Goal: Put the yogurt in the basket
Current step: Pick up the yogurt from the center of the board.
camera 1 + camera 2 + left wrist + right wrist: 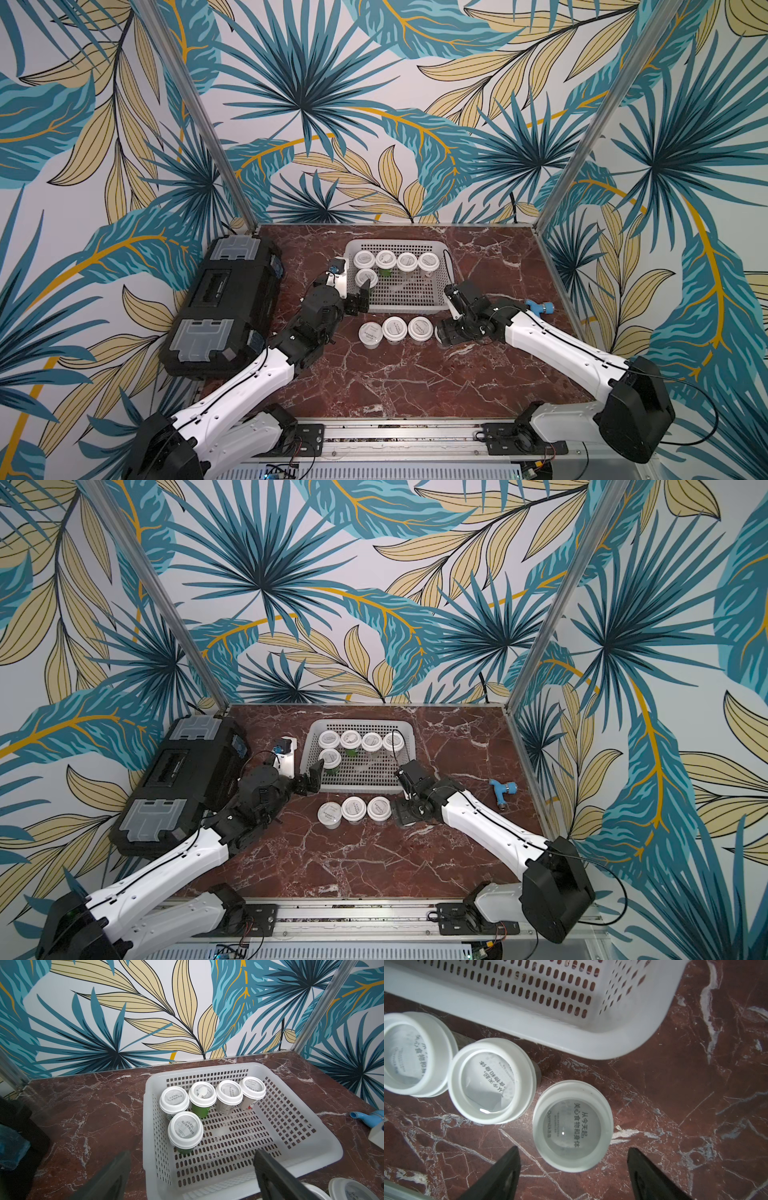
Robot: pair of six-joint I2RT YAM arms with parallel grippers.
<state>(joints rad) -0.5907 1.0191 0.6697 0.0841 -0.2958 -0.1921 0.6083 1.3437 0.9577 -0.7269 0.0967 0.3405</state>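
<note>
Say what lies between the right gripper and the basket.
One upright yogurt cup, just ahead of the right gripper; bare table separates it from the basket. The right wrist view shows this.

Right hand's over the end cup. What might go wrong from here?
The right hand hangs open over the end cup; its neighbour sits close, so a finger may knock it.
The basket rim is near; a low lift could clip it.
The left hand hovers at the basket's edge, risking a collision.

Black case (pixel 224 303), blue fitting (pixel 502 790)
</note>
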